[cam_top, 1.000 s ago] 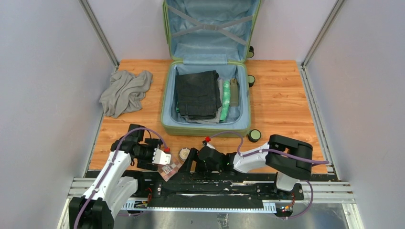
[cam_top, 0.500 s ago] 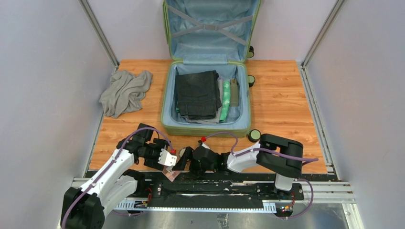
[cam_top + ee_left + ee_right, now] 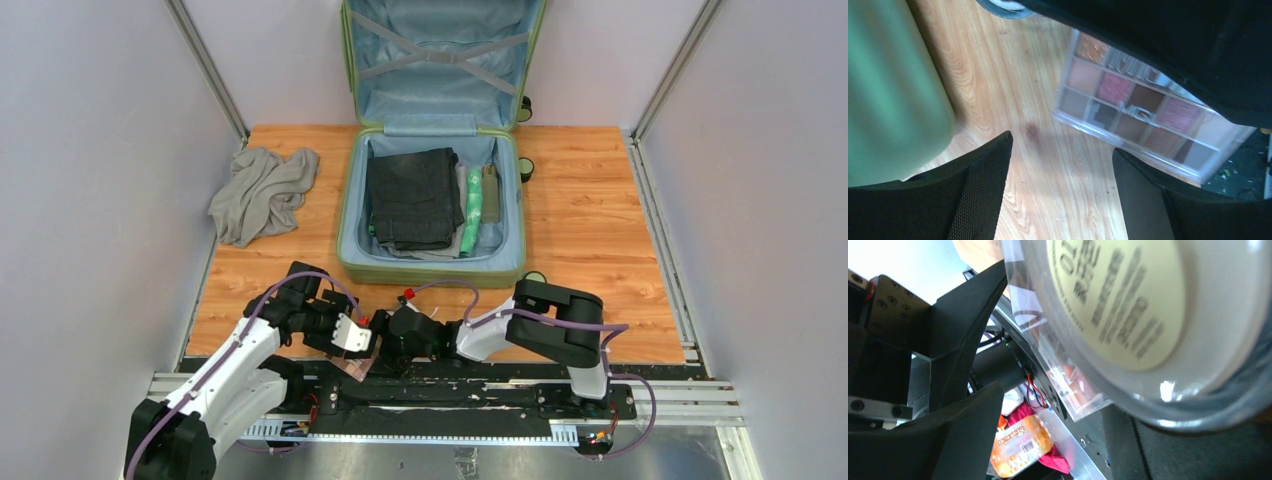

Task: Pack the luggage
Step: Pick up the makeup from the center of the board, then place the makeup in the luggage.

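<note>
- Overhead: your luggage (image 3: 420, 272) lies open at the far middle of the bench (image 3: 590, 220). Its light-green ribbed lid stands upright against the back wall, showing pale-blue lining crossed by grey straps (image 3: 440, 58).
- The flat half holds a folded dark garment (image 3: 412, 198), with a green roll (image 3: 472, 225) and an olive strip (image 3: 491, 195) along its right side. Two black-and-green wheels (image 3: 526, 168) show at the right edge of the case.
- A crumpled grey cloth (image 3: 262, 192) sits on the bench to the left of the luggage, apart from it.
- The left claw (image 3: 365, 338) and the right claw (image 3: 388, 335) meet almost nose to nose at the near edge of the bench, just in front of the case. An eyeshadow palette (image 3: 352, 367) pokes out beneath them.
- Left wrist: the left claw (image 3: 1062, 147) is released, its two fingers (image 3: 983, 190) apart with bare wood between them. The palette (image 3: 1143, 115) lies flat just ahead to the right, partly under the dark body of the other arm (image 3: 1173, 45). The smooth green shell of the luggage (image 3: 888, 90) fills the left of the view.
- Right wrist: a round clear tub with a cream printed label (image 3: 1128, 305) looms close, filling the upper right. The right claw's near finger (image 3: 948, 440) shows at the lower left. You cannot tell from here whether this claw is grasping the tub or merely up against it.
</note>
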Controlling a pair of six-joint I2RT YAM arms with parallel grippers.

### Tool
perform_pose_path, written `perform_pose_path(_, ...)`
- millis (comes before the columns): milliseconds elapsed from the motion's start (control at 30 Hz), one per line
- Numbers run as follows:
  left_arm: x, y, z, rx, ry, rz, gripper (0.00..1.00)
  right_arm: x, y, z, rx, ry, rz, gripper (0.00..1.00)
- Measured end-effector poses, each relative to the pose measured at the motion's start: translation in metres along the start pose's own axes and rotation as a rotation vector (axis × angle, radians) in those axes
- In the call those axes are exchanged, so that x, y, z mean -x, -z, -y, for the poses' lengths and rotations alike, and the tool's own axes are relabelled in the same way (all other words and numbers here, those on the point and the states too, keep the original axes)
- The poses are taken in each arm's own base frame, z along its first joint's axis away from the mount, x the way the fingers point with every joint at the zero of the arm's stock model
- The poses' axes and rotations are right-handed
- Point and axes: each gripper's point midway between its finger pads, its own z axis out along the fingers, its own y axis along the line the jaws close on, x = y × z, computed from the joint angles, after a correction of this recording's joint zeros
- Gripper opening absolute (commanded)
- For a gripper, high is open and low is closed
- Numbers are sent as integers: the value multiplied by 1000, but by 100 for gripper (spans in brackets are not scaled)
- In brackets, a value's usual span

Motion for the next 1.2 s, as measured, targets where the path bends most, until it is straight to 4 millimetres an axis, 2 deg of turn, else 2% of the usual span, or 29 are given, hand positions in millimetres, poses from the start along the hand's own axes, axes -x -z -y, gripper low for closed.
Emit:
perform_pose_path(167, -1, 0, -3, 19, -15, -7, 78, 9, -8, -8, 64, -7, 45, 58)
perform_pose_path(300, 0, 0, -4, 26, -17, -7, 78, 22, -5, -12, 114, 13, 108, 54)
perform_pose_path(367, 0, 0, -4, 28, -13, -7, 78, 26, -5, -14, 124, 27, 123, 48)
perform_pose_path(467, -1, 0, -4, 30, -1, -10, 78, 28, -4, -15, 128, 51, 132, 30)
perform_pose_path(567, -1, 1, -4, 32, 27, -10, 78, 29, -3, -13, 113, 69, 135, 4)
perform_pose_path(600, 0, 2, -3, 28, 40, -9, 78, 29, -2, -12, 107, 74, 135, 0)
perform_pose_path(767, 1, 8, 8, -15, 115, -22, 81, 30, 7, -15, 61, 117, 138, 0)
perform_pose_path(867, 1, 20, 1, -5, 158, -49, 84, 28, 17, -17, 31, 166, 118, 0)
perform_pose_path(900, 1, 26, -4, 11, 174, -61, 85, 27, 21, -20, 22, 190, 108, 0)
perform_pose_path(1000, 3, 49, -30, 92, 237, -88, 99, 21, 35, -37, 17, 282, 64, 0)
perform_pose_path(1100, 6, 73, -58, 185, 330, -98, 100, 12, 55, -67, 27, 401, 11, 0)
perform_pose_path(1200, 12, 95, -83, 261, 429, -93, 100, 7, 86, -98, 40, 523, -34, 0)
